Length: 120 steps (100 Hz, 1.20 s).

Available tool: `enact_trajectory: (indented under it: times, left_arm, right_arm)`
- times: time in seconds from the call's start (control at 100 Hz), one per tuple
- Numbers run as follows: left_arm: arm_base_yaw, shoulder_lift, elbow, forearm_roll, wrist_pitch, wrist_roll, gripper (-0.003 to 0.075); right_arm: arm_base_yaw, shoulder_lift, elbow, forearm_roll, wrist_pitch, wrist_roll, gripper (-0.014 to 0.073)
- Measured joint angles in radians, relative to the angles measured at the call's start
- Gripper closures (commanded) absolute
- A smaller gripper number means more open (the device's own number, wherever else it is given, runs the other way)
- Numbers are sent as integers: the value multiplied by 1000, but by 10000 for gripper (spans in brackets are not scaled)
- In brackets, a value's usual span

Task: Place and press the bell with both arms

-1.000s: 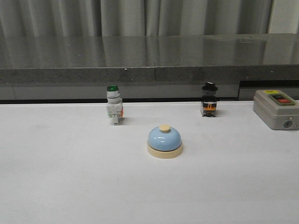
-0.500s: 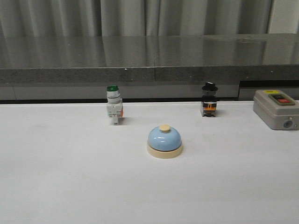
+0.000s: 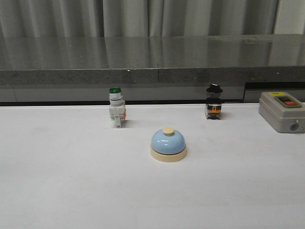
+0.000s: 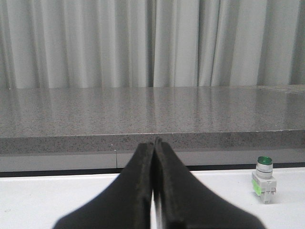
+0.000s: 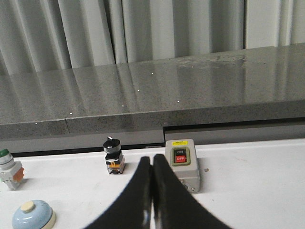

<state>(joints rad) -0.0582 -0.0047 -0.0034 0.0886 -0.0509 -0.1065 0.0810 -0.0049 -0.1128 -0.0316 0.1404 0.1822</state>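
Note:
The light-blue bell (image 3: 167, 144) with cream base and cream button stands alone near the middle of the white table. It also shows in the right wrist view (image 5: 33, 215). No arm appears in the front view. My left gripper (image 4: 154, 143) is shut and empty, held above the table with nothing of the bell in its view. My right gripper (image 5: 152, 160) is shut and empty, well apart from the bell and well back from the grey box, high above the table.
A green-capped white push-button switch (image 3: 116, 108) stands behind the bell to the left. A black-knobbed selector switch (image 3: 213, 102) stands behind to the right. A grey box with red and green buttons (image 3: 282, 111) sits at the far right. A grey stone ledge (image 3: 152, 59) runs along the back.

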Motion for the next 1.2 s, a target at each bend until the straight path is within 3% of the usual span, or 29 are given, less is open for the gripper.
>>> enact_trajectory:
  times: [0.27,0.55,1.199]
  left_arm:
    - [0,0,0,0,0,0,741]
    - [0,0,0,0,0,0,741]
    - [0,0,0,0,0,0,741]
  right_arm:
    - [0,220,-239,0,276,0,658]
    - [0,514,-419,0,459,0,658]
    - [2,847,-491,48,497,0,658]
